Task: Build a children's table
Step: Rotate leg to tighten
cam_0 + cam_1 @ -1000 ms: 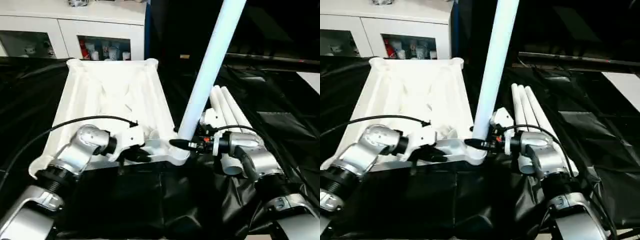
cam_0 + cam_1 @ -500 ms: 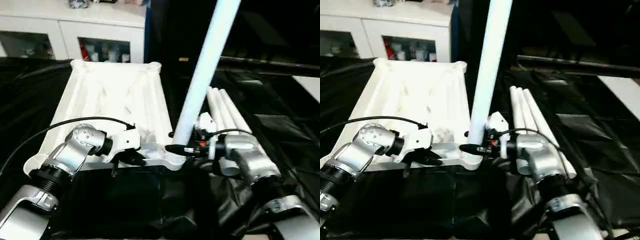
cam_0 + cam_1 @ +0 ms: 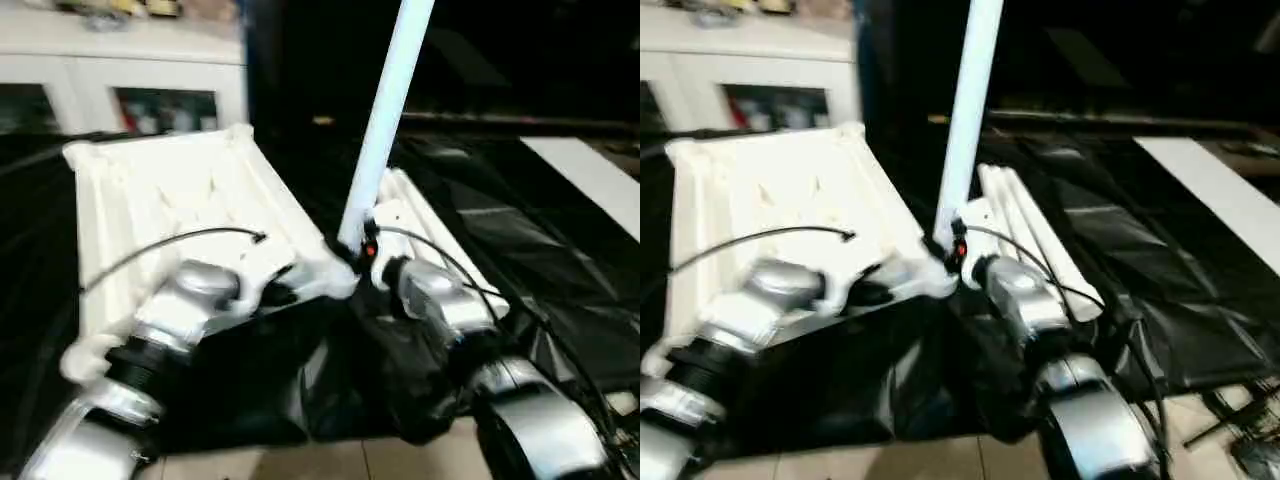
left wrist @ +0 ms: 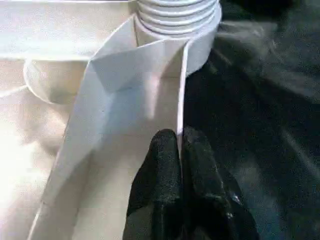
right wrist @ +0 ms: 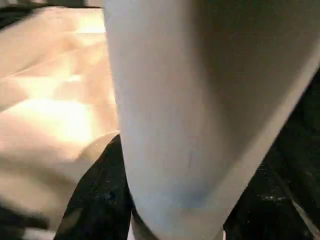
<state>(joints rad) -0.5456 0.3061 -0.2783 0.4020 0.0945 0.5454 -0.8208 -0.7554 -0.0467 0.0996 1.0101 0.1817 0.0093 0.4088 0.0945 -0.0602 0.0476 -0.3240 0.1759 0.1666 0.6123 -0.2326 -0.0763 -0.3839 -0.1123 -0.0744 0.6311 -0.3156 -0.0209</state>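
Since a second earlier, the top (image 3: 170,200) had swung so that its near right corner sat further from the robot, and the leg (image 3: 385,110) leaned less steeply; the camera itself had also shifted, so part of this change was only apparent. The top lay ribbed side up on black sheeting (image 3: 560,240), with white cabinets (image 3: 120,90) behind it.

At the near rim of the top, the left gripper (image 4: 179,145) had its two black fingers (image 4: 162,165) pressed together on the thin upright edge wall, which ran between them toward a ringed corner socket (image 4: 175,20).

The right gripper (image 3: 352,252) was at the foot of the leg, right at the top's near right corner. In the right wrist view the leg rose broad and close between dark fingers (image 5: 100,200), so they were pinching it about half spread. The leg stood nearly upright, tilted slightly right, its lower end at the corner socket; whether it was seated could not be told.

Spare legs (image 3: 1025,225) lay side by side on the sheeting just right of the top, behind the right arm.
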